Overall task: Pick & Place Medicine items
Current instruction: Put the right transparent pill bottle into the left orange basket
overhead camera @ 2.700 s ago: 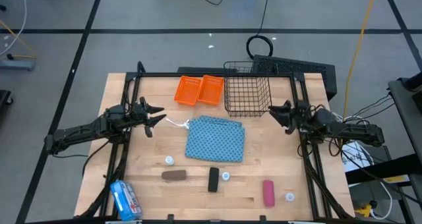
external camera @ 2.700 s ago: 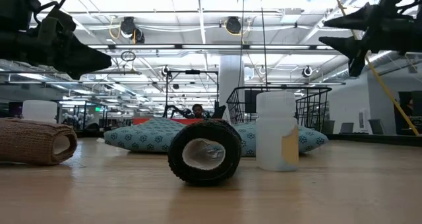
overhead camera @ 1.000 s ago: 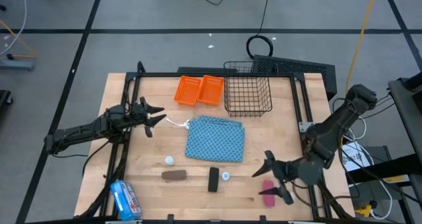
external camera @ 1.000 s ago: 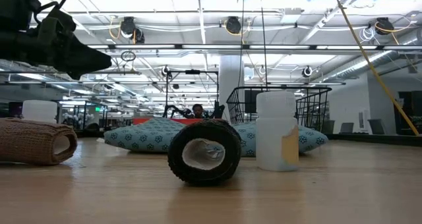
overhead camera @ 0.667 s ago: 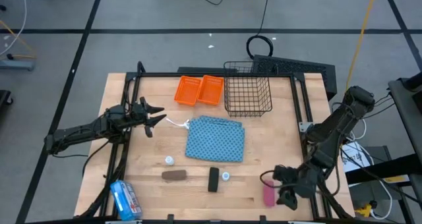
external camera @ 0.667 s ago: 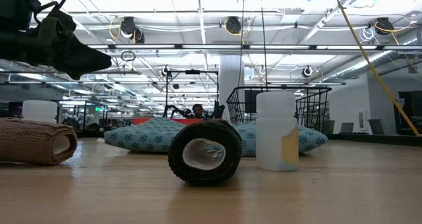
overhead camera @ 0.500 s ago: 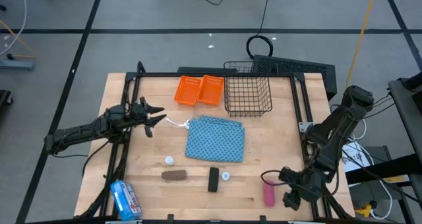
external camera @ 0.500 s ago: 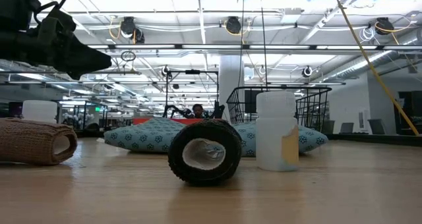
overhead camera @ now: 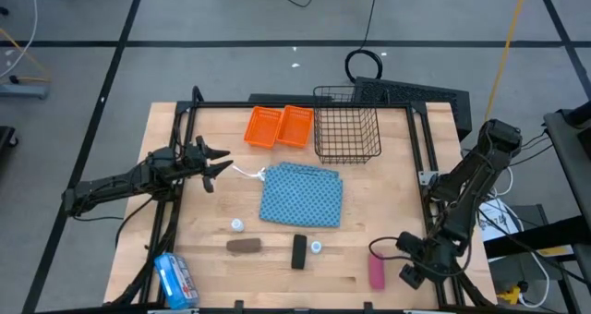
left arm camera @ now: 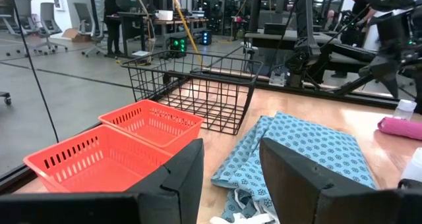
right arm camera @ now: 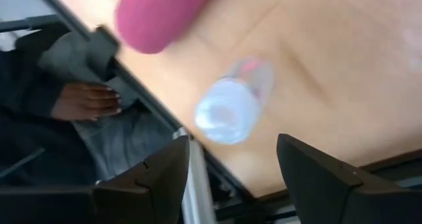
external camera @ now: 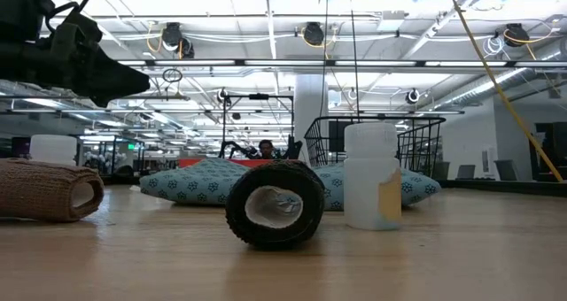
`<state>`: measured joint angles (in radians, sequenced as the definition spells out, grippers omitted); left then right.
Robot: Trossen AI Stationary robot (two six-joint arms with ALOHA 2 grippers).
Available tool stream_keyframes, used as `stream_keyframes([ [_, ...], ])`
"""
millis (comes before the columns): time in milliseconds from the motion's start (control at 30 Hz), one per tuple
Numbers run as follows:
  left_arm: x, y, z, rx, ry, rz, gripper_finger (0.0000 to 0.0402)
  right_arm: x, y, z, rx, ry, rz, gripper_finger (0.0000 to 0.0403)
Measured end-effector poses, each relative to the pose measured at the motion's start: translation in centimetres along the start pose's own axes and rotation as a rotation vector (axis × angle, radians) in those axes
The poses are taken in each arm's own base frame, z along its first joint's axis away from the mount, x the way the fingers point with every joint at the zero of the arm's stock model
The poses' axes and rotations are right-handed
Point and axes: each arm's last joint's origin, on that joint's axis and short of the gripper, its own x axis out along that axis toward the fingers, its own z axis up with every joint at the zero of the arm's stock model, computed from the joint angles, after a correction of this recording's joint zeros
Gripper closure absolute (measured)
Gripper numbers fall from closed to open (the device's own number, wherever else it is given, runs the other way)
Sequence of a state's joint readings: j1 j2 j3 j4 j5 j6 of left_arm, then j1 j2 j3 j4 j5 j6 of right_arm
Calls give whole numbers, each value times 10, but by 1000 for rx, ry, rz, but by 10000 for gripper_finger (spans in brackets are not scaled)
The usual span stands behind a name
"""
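Wood table (overhead camera: 203,249), lab behind. Right hand (overhead camera: 413,270) sat low at near right corner, fingers spread either side of small white bottle (right arm camera: 232,104), not yet pinching. Pink tube (overhead camera: 376,269) just beside. Best centre on bottle first, avoid tube. Left hand (overhead camera: 214,163) half-spread, empty, idle near cloth (overhead camera: 302,195).

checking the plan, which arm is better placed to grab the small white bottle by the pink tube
Right. The right gripper hangs over the table's front right corner, and its wrist view shows the white bottle between its open fingers, beside the pink tube. The left gripper waits across the table at the left edge.
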<state>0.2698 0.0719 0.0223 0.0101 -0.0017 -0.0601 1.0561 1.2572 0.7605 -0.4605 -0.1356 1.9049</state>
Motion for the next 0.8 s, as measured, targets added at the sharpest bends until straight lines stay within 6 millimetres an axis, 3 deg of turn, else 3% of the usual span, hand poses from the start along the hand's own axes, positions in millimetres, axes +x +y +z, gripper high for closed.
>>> stream_keyframes([
  [800,0,0,0,0,0,0,245,11,-2,10,-22,-61,32,194],
])
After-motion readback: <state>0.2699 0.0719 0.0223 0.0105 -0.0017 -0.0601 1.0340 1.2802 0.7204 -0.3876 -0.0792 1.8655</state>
